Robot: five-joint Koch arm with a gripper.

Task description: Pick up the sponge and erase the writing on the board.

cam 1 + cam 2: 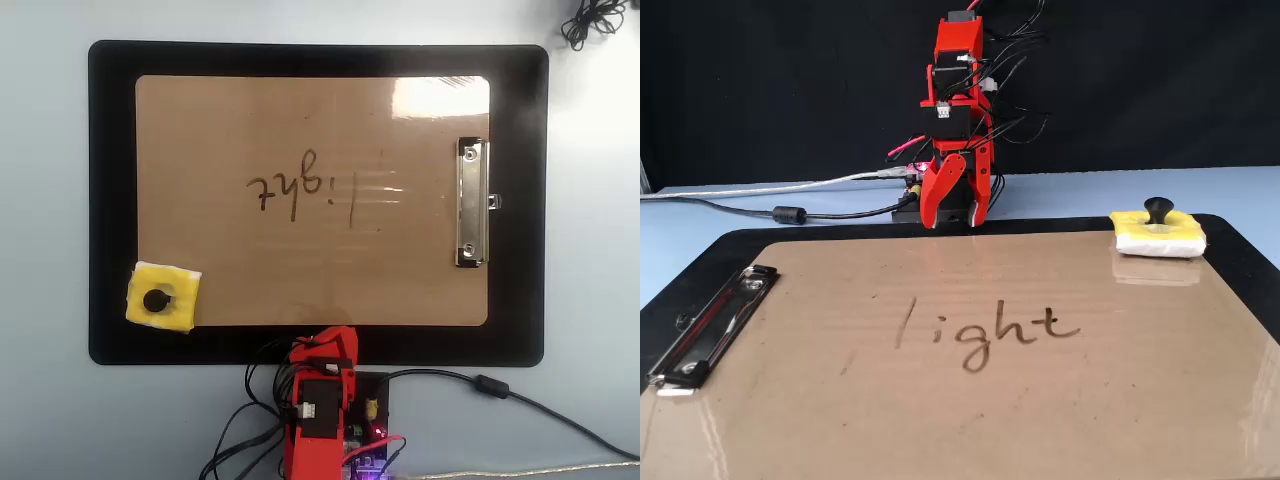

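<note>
The yellow sponge (165, 297) with its black knob lies on the board's lower left corner in the overhead view, partly over the mat; in the fixed view the sponge (1157, 232) is at the far right. The tan board (300, 270) (940, 420) carries the writing "light" (300, 188) (985, 328) near its middle. My red gripper (336, 345) (954, 222) hangs folded at the arm's base, tips down at the mat's edge, jaws slightly apart and empty, well away from the sponge.
The board lies on a larger black mat (110, 200) (1240, 250). Its silver clip (471, 203) (705, 340) is at the end away from the sponge. Cables (520, 400) (790, 213) run from the arm's base across the pale blue table.
</note>
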